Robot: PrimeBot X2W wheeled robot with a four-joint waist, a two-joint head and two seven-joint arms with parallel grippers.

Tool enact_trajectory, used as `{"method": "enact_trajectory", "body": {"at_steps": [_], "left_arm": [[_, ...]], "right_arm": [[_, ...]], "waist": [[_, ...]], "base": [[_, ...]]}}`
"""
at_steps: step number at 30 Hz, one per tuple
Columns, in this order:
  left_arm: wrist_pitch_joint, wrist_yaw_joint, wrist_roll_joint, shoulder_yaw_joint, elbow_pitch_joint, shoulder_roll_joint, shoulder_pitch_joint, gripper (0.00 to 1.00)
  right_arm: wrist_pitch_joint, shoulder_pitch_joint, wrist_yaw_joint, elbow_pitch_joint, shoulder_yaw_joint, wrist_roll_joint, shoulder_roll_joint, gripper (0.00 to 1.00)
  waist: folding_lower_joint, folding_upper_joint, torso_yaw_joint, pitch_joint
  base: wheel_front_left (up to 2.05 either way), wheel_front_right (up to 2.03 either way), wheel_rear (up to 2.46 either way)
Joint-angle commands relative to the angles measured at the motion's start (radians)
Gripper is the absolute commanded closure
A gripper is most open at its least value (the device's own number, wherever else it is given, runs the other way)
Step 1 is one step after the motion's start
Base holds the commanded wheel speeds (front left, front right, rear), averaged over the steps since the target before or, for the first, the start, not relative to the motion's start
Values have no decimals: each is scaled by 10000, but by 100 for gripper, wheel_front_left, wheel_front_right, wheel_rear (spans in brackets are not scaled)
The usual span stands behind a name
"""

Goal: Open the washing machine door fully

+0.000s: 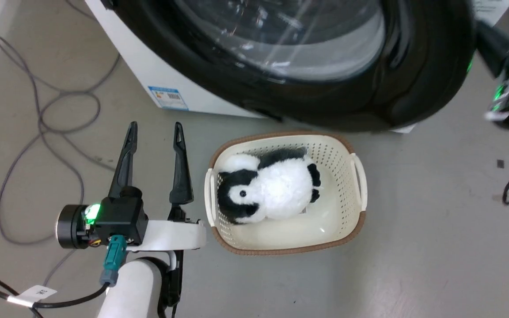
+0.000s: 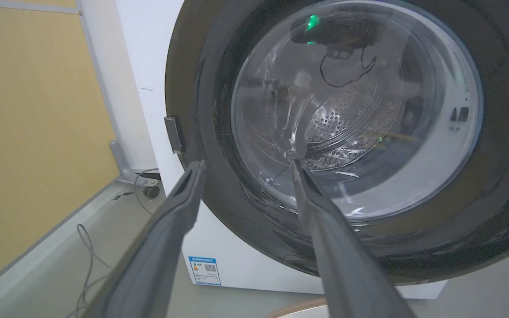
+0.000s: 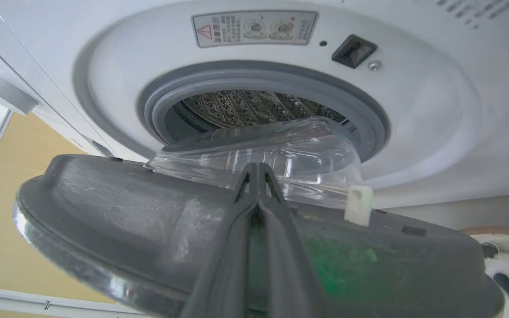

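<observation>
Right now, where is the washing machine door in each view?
Head view: washing machine door across the top, outer face.
Left wrist view: washing machine door centre and right, outer face.
Right wrist view: washing machine door lower half, grey inner face.
Shared landmark: its clear glass bowl.

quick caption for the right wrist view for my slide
Right pincer, fingers together, at the inner face of the part-open washing machine door, grey rubber ring and steel drum behind.
</observation>
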Motion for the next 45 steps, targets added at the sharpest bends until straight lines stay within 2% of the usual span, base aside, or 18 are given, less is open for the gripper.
{"method": "enact_trajectory", "body": {"at_steps": [1, 9, 28, 45], "left_arm": [[-55, -59, 94, 78, 50, 6, 174, 0], [-55, -219, 212, 312, 199, 6, 570, 0], [-55, -499, 302, 425, 558, 6, 1465, 0], [-55, -608, 292, 510, 779, 6, 1983, 0]], "right_arm": [[171, 451, 12, -229, 213, -64, 193, 100], [656, 1831, 12, -1534, 634, 43, 440, 100], [1597, 5282, 12, -4281, 1911, 259, 1160, 100], [1961, 7186, 12, -5512, 3161, 290, 2215, 100]], "waist": [[0, 0, -120, -196], [0, 0, -373, -758], [0, 0, -388, -2093], [0, 0, -371, -2740]], "base": [[0, 0, 0], [0, 0, 0], [0, 0, 0], [0, 0, 0]]}}
